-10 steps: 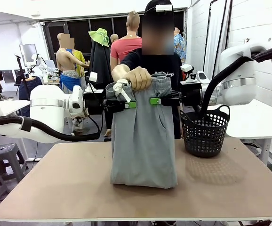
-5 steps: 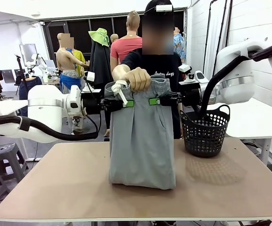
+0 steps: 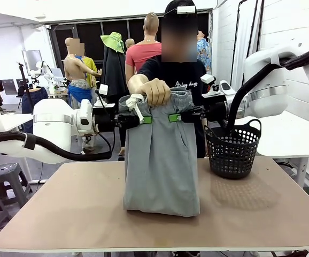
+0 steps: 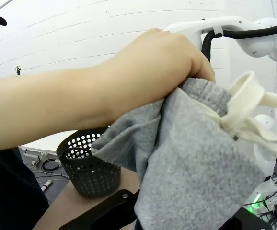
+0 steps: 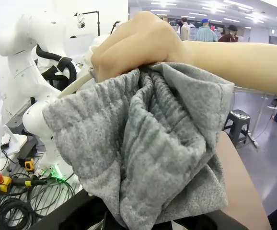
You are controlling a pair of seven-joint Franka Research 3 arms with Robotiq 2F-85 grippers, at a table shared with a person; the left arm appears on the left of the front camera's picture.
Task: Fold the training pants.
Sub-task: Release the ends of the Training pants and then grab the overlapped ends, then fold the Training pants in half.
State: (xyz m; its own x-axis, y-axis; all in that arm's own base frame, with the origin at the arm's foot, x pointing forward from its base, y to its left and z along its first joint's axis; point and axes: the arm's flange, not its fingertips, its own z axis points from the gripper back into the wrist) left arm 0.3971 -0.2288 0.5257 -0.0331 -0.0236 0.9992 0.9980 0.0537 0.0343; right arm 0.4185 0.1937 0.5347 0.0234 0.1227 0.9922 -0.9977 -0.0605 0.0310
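Observation:
The light grey training pants (image 3: 161, 160) hang folded over the middle of the table, their lower end resting on the top. A person's hand (image 3: 155, 90) grips the bunched waistband with its white drawstring (image 3: 134, 103). My left gripper (image 3: 145, 119) is shut on the pants' left upper edge, and my right gripper (image 3: 176, 116) is shut on the right upper edge. In the left wrist view the grey fabric (image 4: 196, 163) and the hand (image 4: 153, 67) loom close. The right wrist view has the ribbed waistband (image 5: 153, 139) under the hand (image 5: 138, 43).
A black mesh basket (image 3: 233, 150) stands on the table (image 3: 63, 209) at the right, close to my right arm. The person stands behind the far edge. The near half of the tan top lies bare on both sides of the pants.
Both grippers stayed closed on the pants' upper edges. The pants' lower end shifted slightly left on the table; the person's hand stays on the waistband.

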